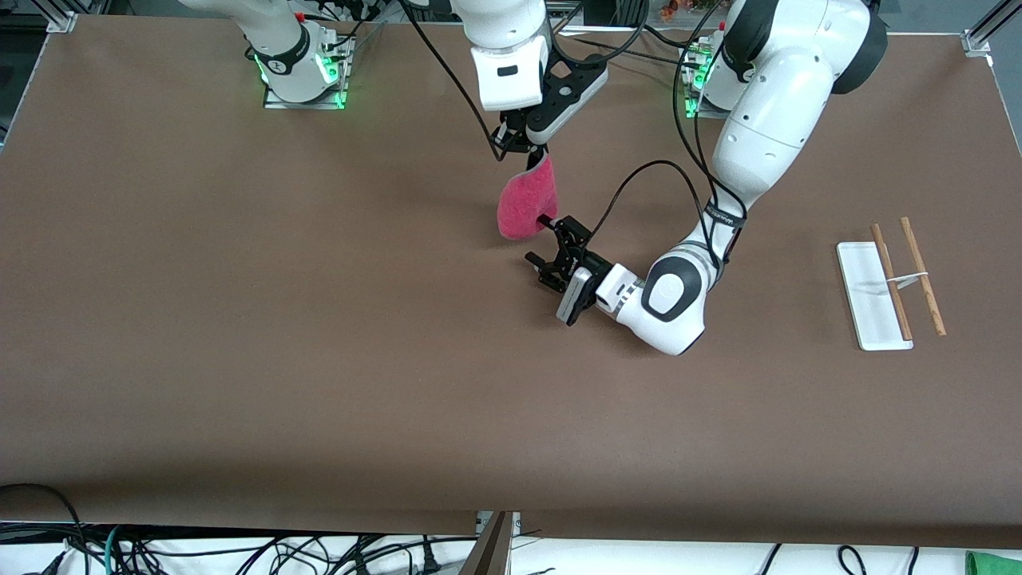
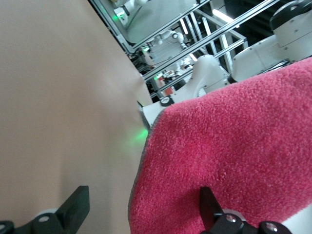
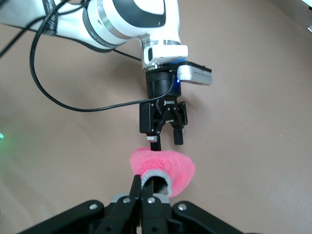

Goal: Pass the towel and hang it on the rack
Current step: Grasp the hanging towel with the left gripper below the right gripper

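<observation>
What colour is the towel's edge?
Grey, around the pink-red towel; clearest in the right wrist view.

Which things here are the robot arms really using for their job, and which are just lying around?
Part of the job:
- towel, hanging from the shut right gripper
- open left gripper, right beside the towel
- rack, waiting at the left arm's end of the table

Just lying around:
- cables below the table's near edge
- green thing in the corner
</observation>
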